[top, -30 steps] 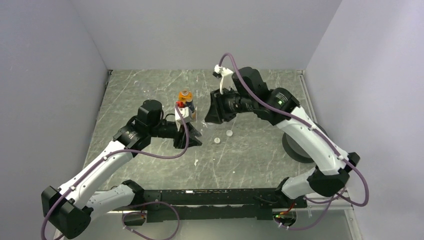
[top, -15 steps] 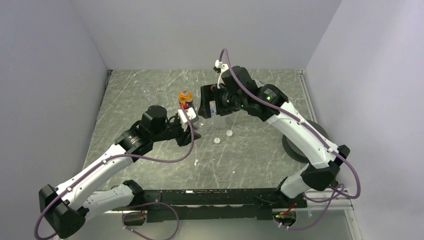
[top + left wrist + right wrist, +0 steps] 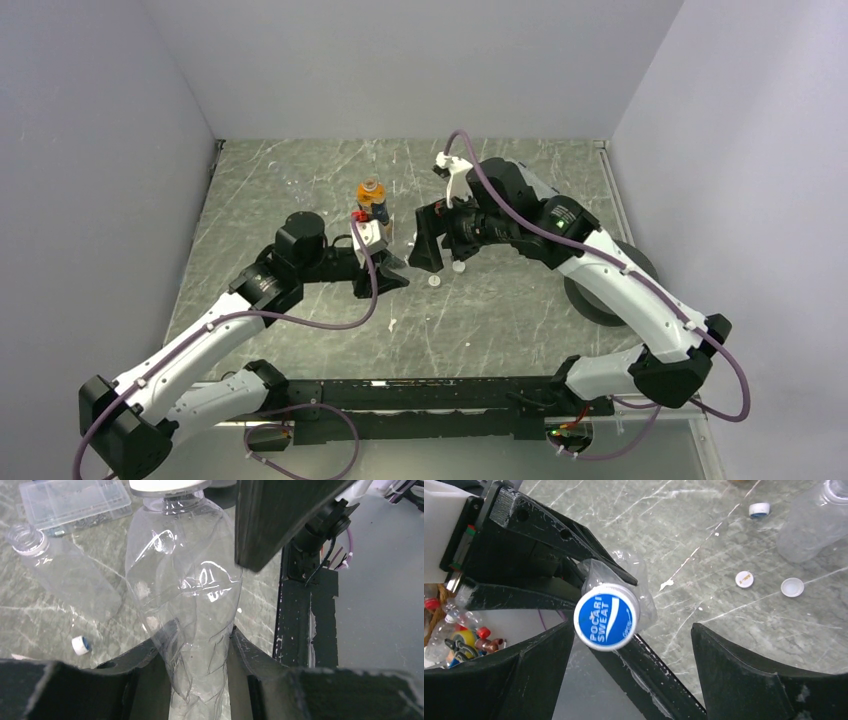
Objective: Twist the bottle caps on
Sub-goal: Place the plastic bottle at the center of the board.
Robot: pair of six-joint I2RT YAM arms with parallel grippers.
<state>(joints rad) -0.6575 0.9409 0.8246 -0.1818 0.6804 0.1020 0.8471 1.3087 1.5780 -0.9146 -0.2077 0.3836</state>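
The left hand (image 3: 197,645) grips the clear bottle (image 3: 182,580) low down and holds it up off the desk (image 3: 704,520). A blue cap (image 3: 606,616) sits on the bottle's top. The right hand (image 3: 632,627) is open wide, with that cap between its fingers. A white cap (image 3: 792,587) lies on the desk near the bottle.

The cap (image 3: 606,616) is blue with white lettering, its bottle (image 3: 182,590) clear, the table (image 3: 704,540) grey-green with white veins.
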